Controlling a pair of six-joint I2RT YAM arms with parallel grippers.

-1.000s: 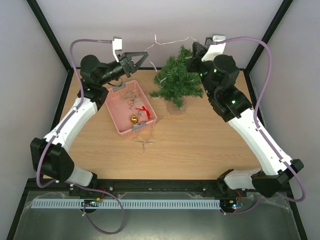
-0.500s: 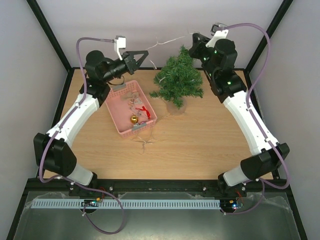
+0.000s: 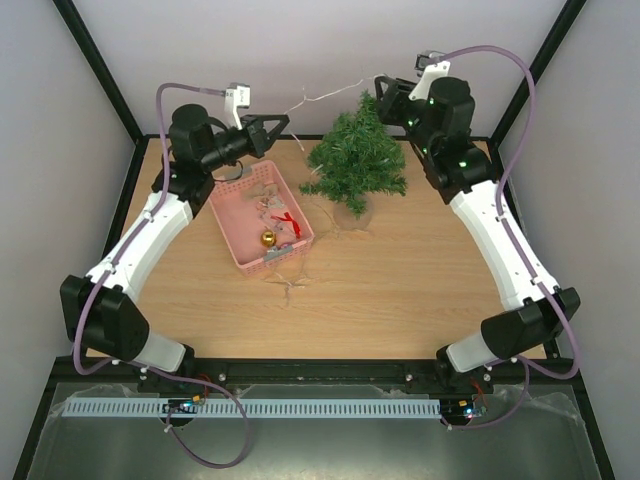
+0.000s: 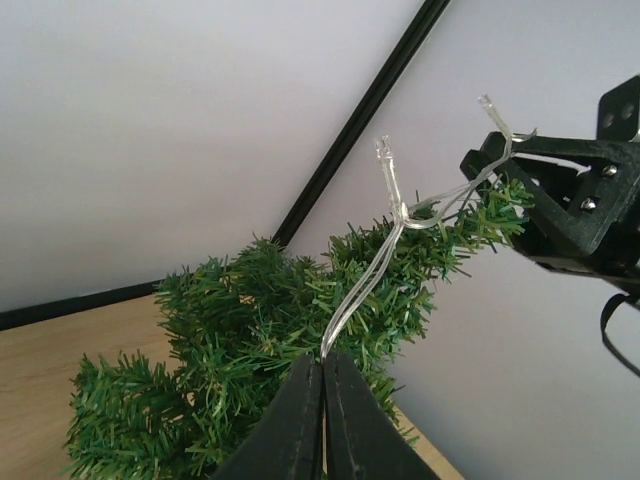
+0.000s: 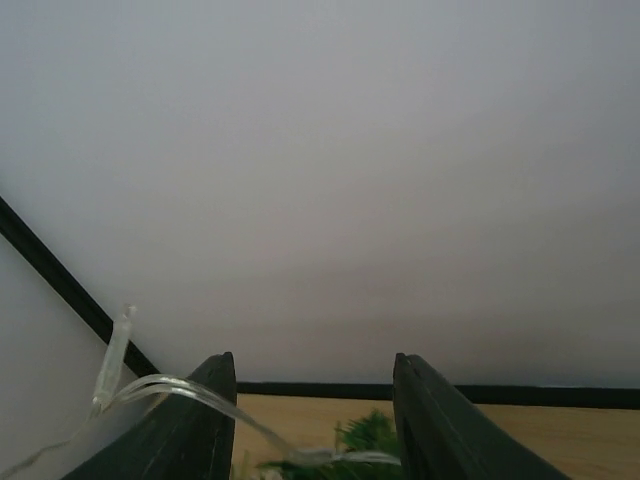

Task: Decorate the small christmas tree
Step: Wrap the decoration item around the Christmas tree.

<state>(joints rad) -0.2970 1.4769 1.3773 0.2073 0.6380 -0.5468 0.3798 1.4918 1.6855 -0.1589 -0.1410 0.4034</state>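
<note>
small christmas tree (image 4: 240, 330) cropped below, basket (image 3: 226, 228) contents indistinct

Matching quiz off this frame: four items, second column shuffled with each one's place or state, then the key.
1. small dark green bristly Christmas tree
2. shiny gold ball ornament
3. left end effector
4. right end effector

A. jaws apart
B. inside the pink plastic basket
C. shut on the clear light string
D. standing on the wooden table

Pairs: 1-D, 2-B, 3-C, 4-A
</note>
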